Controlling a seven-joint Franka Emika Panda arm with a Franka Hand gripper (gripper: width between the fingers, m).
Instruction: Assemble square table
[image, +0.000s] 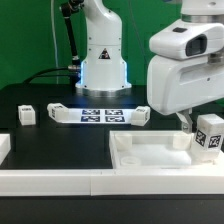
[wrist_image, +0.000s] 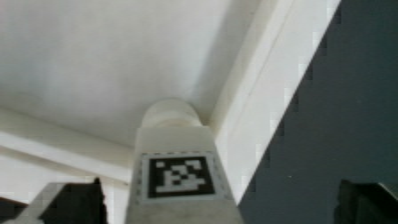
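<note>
At the exterior view's right, the gripper (wrist_image: 214, 208) hangs wide open astride a white leg (wrist_image: 175, 150) at the square top's (image: 150, 158) corner on the tabletop (image: 55, 140). It looks light, rigid and slick; I'd pinch its flat sides.

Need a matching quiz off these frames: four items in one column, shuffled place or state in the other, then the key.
Items
1. tabletop
2. marker board
3. loose leg
4. gripper

Place or state
a. open, a tagged leg between its fingers
b. alone, far on the exterior view's left
c. at the front, toward the exterior view's right
d. flat on the table, just in front of the robot base

Pairs: 1-c, 2-d, 3-b, 4-a
</note>
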